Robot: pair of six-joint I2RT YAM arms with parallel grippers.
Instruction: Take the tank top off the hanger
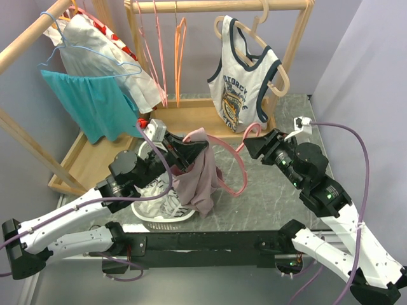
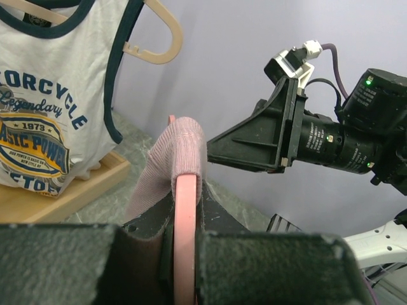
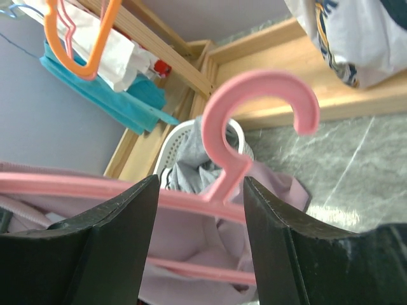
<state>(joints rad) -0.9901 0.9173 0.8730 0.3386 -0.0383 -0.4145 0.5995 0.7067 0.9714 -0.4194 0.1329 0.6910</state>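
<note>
A mauve tank top [image 1: 198, 176] hangs on a pink hanger [image 1: 233, 170] held above the table. My left gripper [image 1: 180, 152] is shut on the hanger's left end. In the left wrist view the pink hanger [image 2: 185, 210] sits between the dark pads, and the tank top strap [image 2: 180, 143] is draped over it just beyond them. My right gripper [image 1: 252, 145] is open at the hanger's hook [image 1: 252, 131]. In the right wrist view my right gripper [image 3: 200, 206] stands with a finger on either side of the hook's neck [image 3: 224, 149], and the tank top [image 3: 184, 238] hangs below the bar.
A white laundry basket [image 1: 154, 213] with clothes sits under the tank top. Behind stands a wooden rack [image 1: 216, 6] with a printed white tank top [image 1: 245, 86] on a beige hanger, orange and pink hangers [image 1: 180, 44], and teal and white garments [image 1: 95, 95] at the left.
</note>
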